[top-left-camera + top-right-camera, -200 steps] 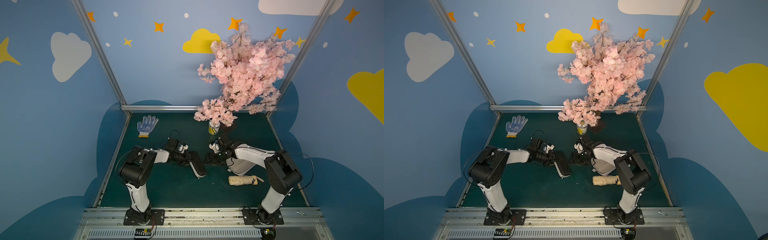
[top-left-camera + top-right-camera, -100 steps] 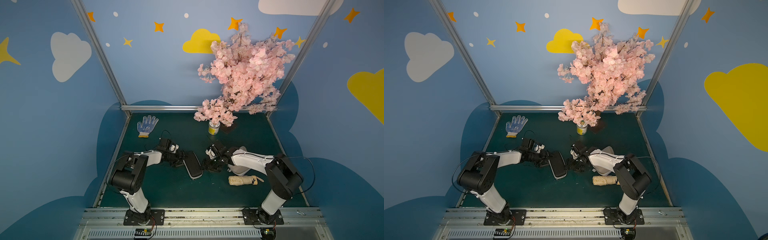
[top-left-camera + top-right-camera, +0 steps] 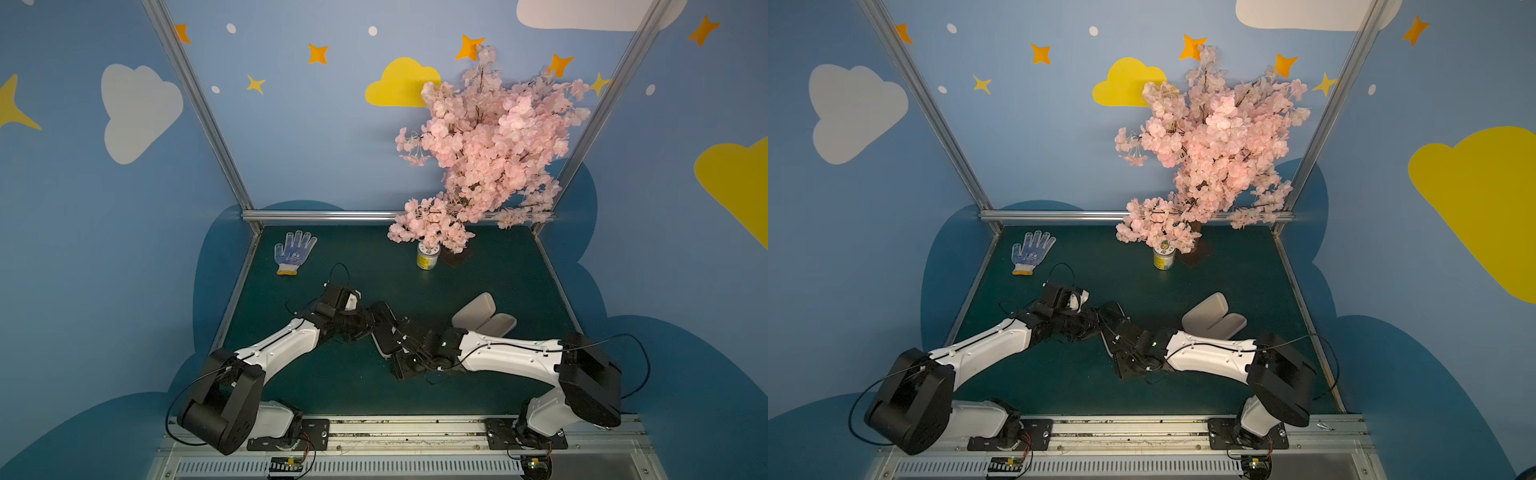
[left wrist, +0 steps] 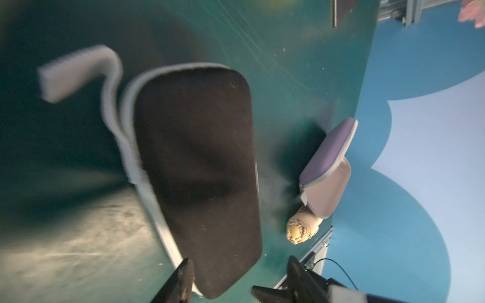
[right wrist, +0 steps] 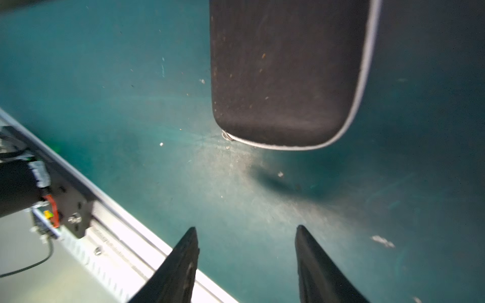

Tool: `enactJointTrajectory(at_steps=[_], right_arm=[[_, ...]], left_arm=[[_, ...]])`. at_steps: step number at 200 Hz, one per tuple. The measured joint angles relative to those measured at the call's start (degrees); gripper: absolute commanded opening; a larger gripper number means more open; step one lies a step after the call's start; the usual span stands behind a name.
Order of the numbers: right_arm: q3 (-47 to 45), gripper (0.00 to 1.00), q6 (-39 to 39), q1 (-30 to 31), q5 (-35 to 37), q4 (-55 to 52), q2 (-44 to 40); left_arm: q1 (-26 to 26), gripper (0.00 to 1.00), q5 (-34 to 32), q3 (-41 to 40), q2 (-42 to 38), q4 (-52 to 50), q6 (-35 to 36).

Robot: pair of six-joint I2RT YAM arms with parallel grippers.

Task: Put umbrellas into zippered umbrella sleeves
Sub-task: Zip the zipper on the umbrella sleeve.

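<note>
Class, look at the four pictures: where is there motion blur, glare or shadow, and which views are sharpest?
Left wrist view: the pale zip edge of the black sleeve smears with motion blur; the lavender sleeve looks sharper. Right wrist view: pale glare on the green mat, a dark shadow near the black sleeve. Both top views: sharp throughout.

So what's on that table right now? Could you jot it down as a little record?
black zip case: flat on the green table, between the two grippers
left gripper: open, jaws either side of that case's end
right gripper: open, empty, facing the case
lavender zip case: lying open, pale lining showing
cream umbrella: folded, next to the lavender case
pink umbrella: not in view
at the back: dotted glove, yellow-labelled jar, pink blossom branch
</note>
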Motion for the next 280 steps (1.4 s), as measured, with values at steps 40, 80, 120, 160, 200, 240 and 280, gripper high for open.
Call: enactJointTrajectory(at_steps=[40,80,120,160,200,240,280], right_arm=[[-0.44,0.53,0.39,2.45,6.29,5.07,3.37],[-0.04,0.47,1.27,3.02,11.13,9.25,6.84],[2.73,0.37,2.86,3.67,13.88,8.83,10.56],[4.22,0.29,5.42,4.13,15.74,7.32,11.02],[5.64,0.25,7.04,4.50,16.28,6.47,12.44],[5.55,0.27,7.69,5.29,16.55,6.69,12.26],[6.16,0.33,8.85,6.67,17.99,7.06,11.54]], left_arm=[[-0.24,0.30,1.36,4.83,9.09,5.22,-0.52],[-0.02,0.27,4.39,6.71,15.87,9.81,-0.26],[0.04,0.27,5.70,5.18,16.00,12.46,0.17],[0.09,0.27,6.32,2.47,14.97,15.54,0.15],[0.20,0.27,6.43,0.48,14.58,18.62,-0.24],[0.20,0.27,6.32,-0.96,14.25,21.03,-0.83],[0.20,0.27,6.32,-1.42,14.25,21.99,-1.16]])
